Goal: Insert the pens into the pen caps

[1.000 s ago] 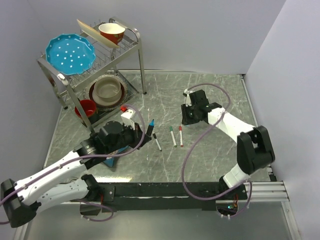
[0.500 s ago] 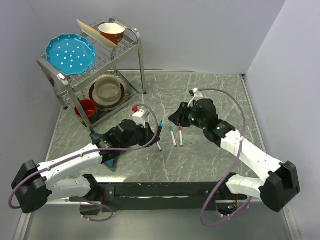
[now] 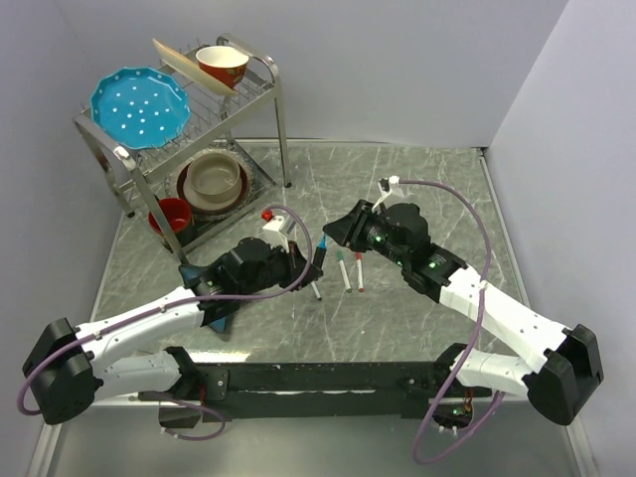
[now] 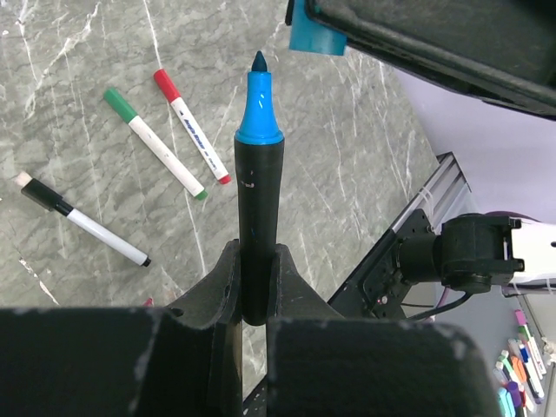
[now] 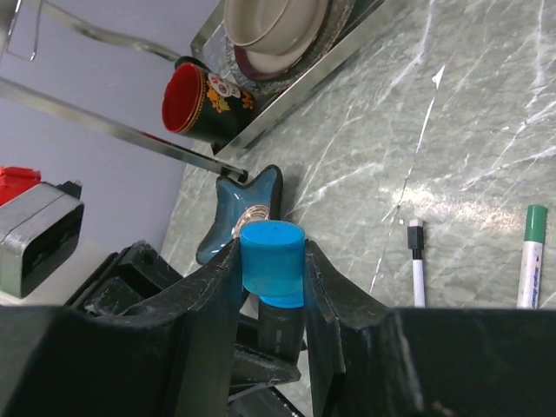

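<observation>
Between the fingers of the left gripper (image 4: 256, 291) stands the dark pen (image 4: 259, 195), the thicker one. It is clamped low on its barrel, and its bare blue tip points away from the wrist. Just beyond that tip and a little to its right hangs the blue cap (image 4: 314, 35). The right gripper (image 5: 273, 265) pinches this cap, one finger pressing on each side. Tip and cap are close but apart, so the cap is not on the pen. Seen from the right wrist, the cap's flat end faces the camera. The pen's dark barrel shows directly past it, with the left gripper's black body around it.

To the left of the held pen, on the marble-patterned table (image 4: 347, 174), lie three slim white pens, clear of both grippers. The red-capped pen (image 4: 191, 126) is nearest, with the green-capped pen (image 4: 155, 143) just beside it and roughly parallel. The black-ended pen (image 4: 82, 221) lies farther left, on its own; whether it wears its cap I cannot tell.

Past the right gripper's fingers, a blue star-shaped dish (image 5: 248, 204) rests on the table. Beyond it are a red mug (image 5: 195, 100) and stacked bowls (image 5: 274, 30) at the wire rack (image 5: 113, 130).
</observation>
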Robot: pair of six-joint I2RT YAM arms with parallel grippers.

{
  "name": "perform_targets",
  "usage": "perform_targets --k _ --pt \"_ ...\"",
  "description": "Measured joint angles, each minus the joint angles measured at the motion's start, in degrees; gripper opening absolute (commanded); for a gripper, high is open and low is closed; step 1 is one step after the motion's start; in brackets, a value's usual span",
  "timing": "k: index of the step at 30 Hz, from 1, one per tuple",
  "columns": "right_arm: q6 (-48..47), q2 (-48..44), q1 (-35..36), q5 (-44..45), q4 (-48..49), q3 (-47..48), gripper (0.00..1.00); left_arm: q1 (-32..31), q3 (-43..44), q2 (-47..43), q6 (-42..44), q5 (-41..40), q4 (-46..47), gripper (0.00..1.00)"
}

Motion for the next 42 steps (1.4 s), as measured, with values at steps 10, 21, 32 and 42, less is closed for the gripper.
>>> perform_targets --k 10,21,32,42 --pt "0.6 2.1 1.5 2.5 0.3 0.7 0.0 0.1 -1.3 -3.4 0.1 -0.6 -0.6 0.01" --pt "0.6 3.9 2.8 3.2 0.4 1.7 0.0 0.2 -1.3 -3.5 1.1 -0.9 -0.7 0.01" --pt "0.7 4.5 3.6 3.4 0.3 2.4 0.0 0.2 -1.3 -3.5 1.6 -1.8 -0.7 0.01" --pt "1.9 3.3 7.1 6.6 -0.2 -0.3 0.03 -0.1 -0.7 -2.7 2.9 -2.3 -2.5 0.01"
